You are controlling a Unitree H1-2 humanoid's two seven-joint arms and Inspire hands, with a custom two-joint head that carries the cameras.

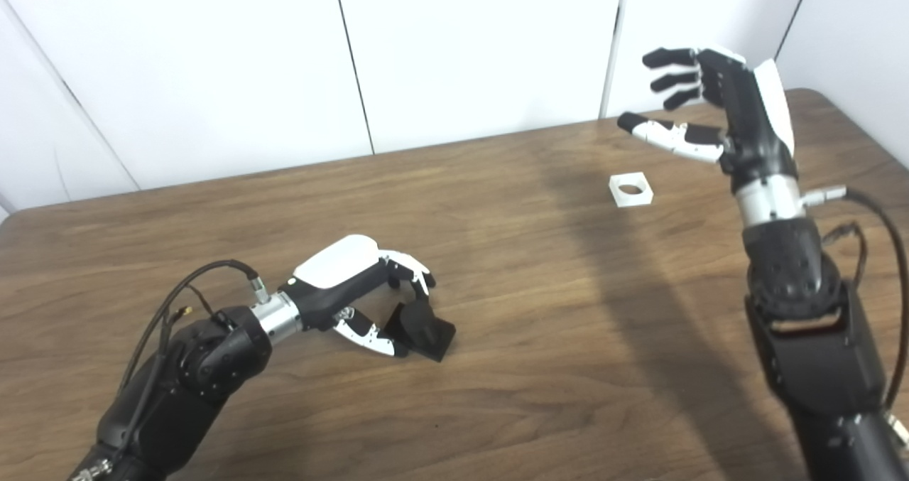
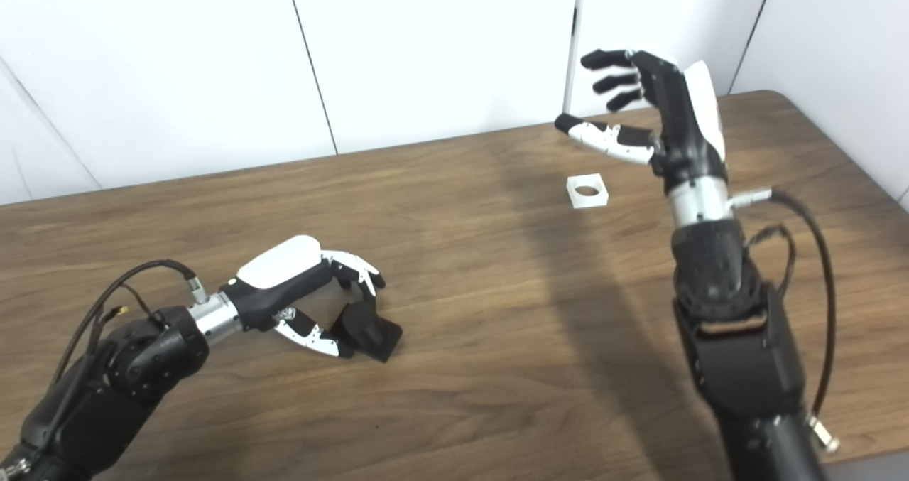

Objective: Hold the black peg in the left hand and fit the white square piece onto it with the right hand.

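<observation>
Brown wood-grain worktop [image 1: 497, 268] fills my view, with white wall panels [image 1: 213, 76] behind its far edge. My left hand [image 1: 355, 282] sits low at the near left, its fingers [image 1: 412, 268] curled over from above and the thumb coming in from below, both around the black peg [image 1: 422, 332]. The peg's flat square base rests on the worktop, tilted so one corner points toward the near right; the round stub on it leans back up into my palm, so its long axis runs roughly from the base up and to the left. I cannot tell whether the fingers actually press on the stub or only cage it.

The white square piece [image 1: 630, 188] lies flat on the worktop at the far right, its round hole facing up, its sides slightly skewed against the worktop's far edge. It is well apart from the peg, with a broad stretch of bare wood between them.

My right hand [image 1: 717, 104] is raised above the worktop, just right of and beyond the white piece, not touching it. Its fingers [image 1: 671, 79] are spread wide and point left, thumb stretched out beneath them, holding nothing. The right forearm stands steeply up from the near right corner, a cable looping off the wrist.

The worktop's right edge and rounded far-right corner lie close behind the right hand. A darker shadow band crosses the wood from the white piece toward the near edge.
</observation>
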